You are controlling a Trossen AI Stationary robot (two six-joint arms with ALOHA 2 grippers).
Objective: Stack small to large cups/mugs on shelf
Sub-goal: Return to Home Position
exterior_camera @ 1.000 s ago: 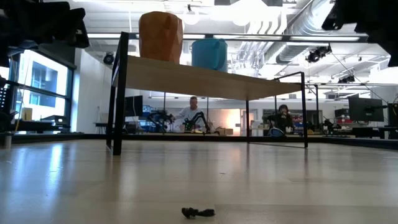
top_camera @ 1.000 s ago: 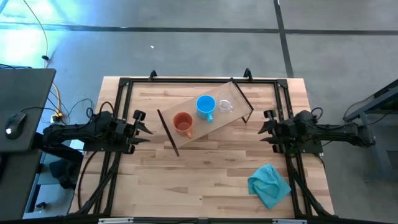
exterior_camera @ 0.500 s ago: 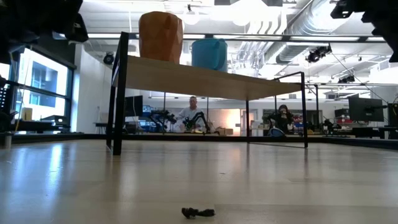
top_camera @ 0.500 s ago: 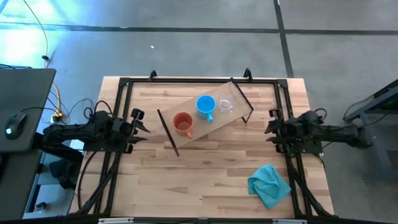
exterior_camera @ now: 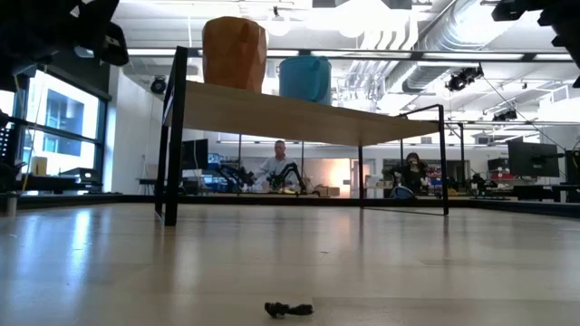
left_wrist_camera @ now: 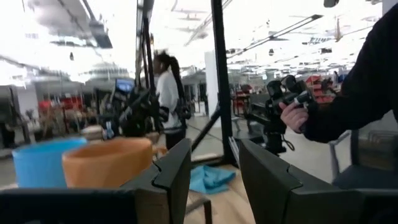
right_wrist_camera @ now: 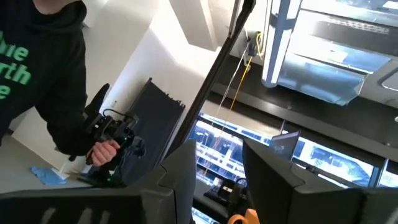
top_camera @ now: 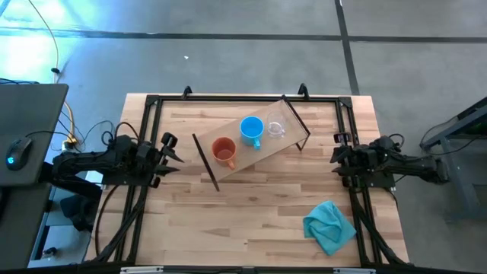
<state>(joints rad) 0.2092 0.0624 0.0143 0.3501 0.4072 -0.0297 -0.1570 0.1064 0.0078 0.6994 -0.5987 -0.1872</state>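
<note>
The table [top_camera: 251, 217] is bearing the loaded shelf [top_camera: 245, 157]; the left gripper [top_camera: 169, 150] at nine o'clock and the right gripper [top_camera: 335, 152] at three are hanging, jaws apart, mostly rising, clear of it.

Overhead looks straight down, low camera level across the table [top_camera: 251, 221], both catching the shelf [top_camera: 251, 158]; wrist cameras apparently face roomward.

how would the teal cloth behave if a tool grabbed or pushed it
The teal cloth lies crumpled in folds on the table, so it is probably floppy and would sag from one pinch. Pushed, it would likely bunch up rather than slide whole.
</note>
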